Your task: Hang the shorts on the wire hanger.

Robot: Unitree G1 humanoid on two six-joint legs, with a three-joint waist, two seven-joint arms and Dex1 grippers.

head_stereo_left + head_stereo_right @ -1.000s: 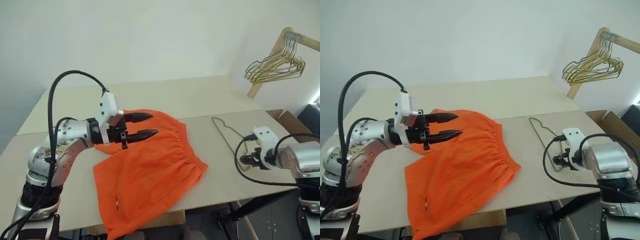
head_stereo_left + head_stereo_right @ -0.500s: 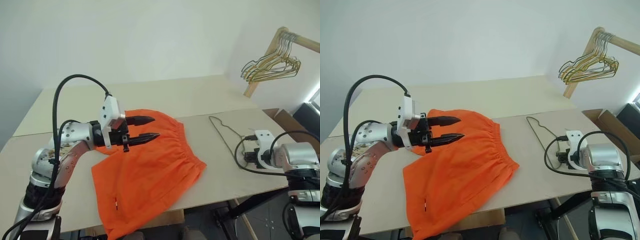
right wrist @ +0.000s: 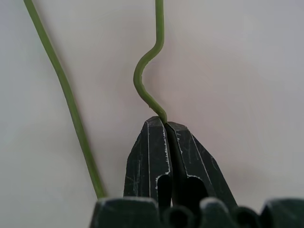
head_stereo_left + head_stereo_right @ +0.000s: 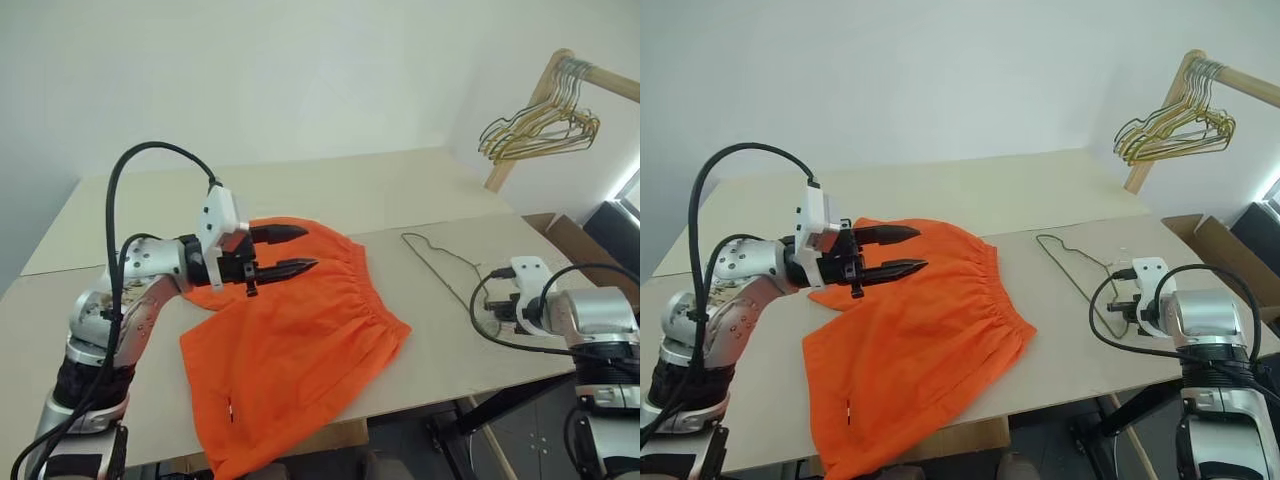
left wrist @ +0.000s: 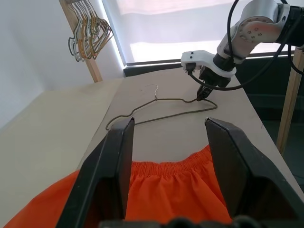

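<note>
2 tools are at work over the pale, matte surface (image 4: 420,190). The right tool (image 3: 166,124) is pressed together on the thin greyish wire hanger (image 4: 440,268), pinching the wire at a kink, apparently near one of its corners, though that is hard to confirm from the head views. The hanger lies flat on the surface, well apart from the shorts (image 4: 290,345), a bright orange, soft fabric spread flat with a gathered elastic waistband facing the hanger. The left tool (image 4: 290,250) hangs above the shorts, its fingers spread and holding nothing.

Risk: the wire is thin, smooth and springy, so it could twist or slip in the pinch once lifted. The limp fabric may bunch or slide off a tilted hanger.
</note>
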